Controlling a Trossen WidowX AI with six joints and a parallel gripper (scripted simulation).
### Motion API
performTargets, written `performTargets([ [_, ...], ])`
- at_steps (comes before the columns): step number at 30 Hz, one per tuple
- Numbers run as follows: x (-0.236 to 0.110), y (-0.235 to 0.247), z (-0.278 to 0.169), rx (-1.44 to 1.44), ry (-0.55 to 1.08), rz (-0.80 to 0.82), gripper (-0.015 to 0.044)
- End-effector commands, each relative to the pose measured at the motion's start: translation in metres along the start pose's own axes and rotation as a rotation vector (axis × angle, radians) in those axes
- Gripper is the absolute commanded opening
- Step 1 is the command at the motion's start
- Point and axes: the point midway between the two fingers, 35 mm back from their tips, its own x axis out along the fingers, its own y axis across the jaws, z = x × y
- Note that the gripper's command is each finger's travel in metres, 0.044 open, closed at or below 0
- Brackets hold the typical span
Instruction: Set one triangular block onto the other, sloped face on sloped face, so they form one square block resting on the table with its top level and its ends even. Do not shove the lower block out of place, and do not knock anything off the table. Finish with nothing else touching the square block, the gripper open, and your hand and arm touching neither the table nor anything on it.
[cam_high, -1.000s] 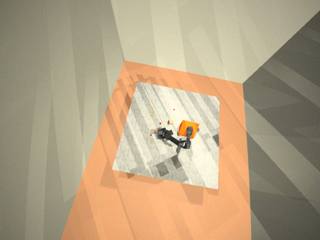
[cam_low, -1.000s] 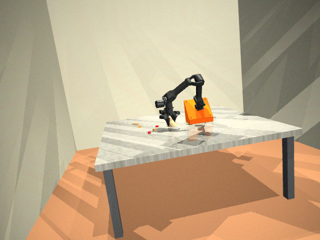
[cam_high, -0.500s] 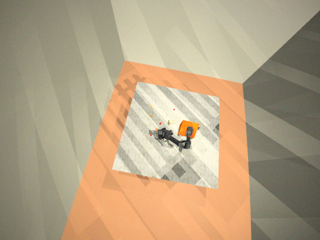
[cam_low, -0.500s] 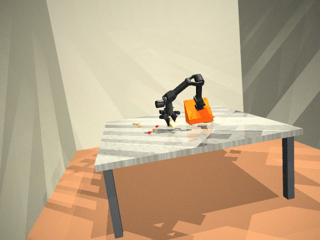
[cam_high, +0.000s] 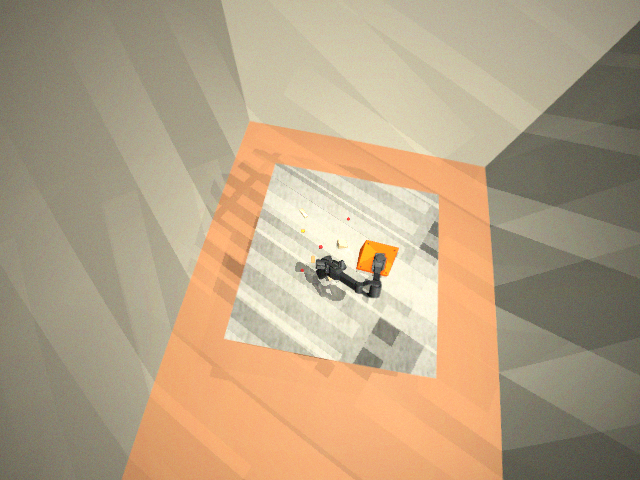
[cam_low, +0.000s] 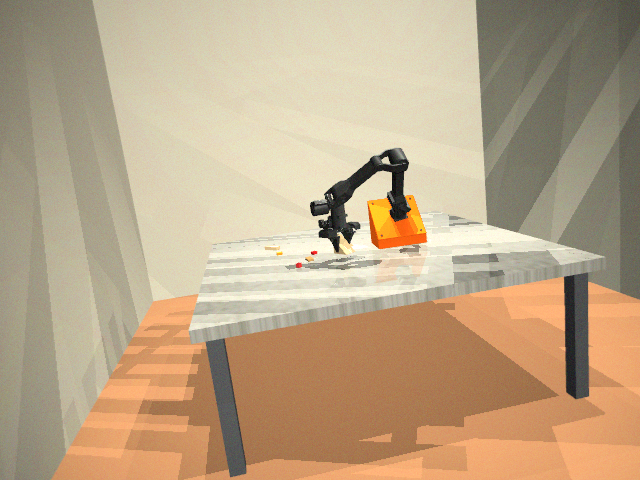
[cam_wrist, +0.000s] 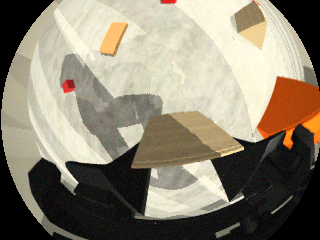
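Note:
My gripper (cam_high: 330, 267) (cam_low: 343, 246) (cam_wrist: 176, 135) is shut on a tan wooden triangular block (cam_low: 346, 245) (cam_wrist: 182, 137). The block spans the two fingers and appears to hang a little above the table (cam_high: 330, 330) (cam_low: 413, 284). Its underside is hidden. The other triangular block (cam_high: 341, 244) (cam_wrist: 252, 24) stands on the table, apart from the gripper, at the upper right of the wrist view. It shows one shaded face and one bright face. In the exterior view the arm seems to hide it.
A thin orange-tan piece (cam_high: 312, 259) (cam_low: 309, 258) (cam_wrist: 114, 38) and red cubes (cam_high: 301, 270) (cam_low: 298, 265) (cam_wrist: 68, 86) lie near the gripper. A yellow piece (cam_high: 302, 230) (cam_low: 279, 253) and a long pale piece (cam_high: 303, 212) (cam_low: 271, 248) lie farther off. The orange arm base (cam_high: 367, 255) (cam_low: 398, 240) stands beyond the second block.

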Motion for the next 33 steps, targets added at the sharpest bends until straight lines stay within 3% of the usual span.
performTargets([
  [1, 0.002, 0.0, 0.0, 0.0, 0.0, 0.0, 0.0],
  [25, 0.027, 0.0, 0.0, -0.003, 0.001, 0.003, 0.0],
  [33, 0.026, 0.001, -0.001, -0.01, 0.003, 0.007, 0.021],
])
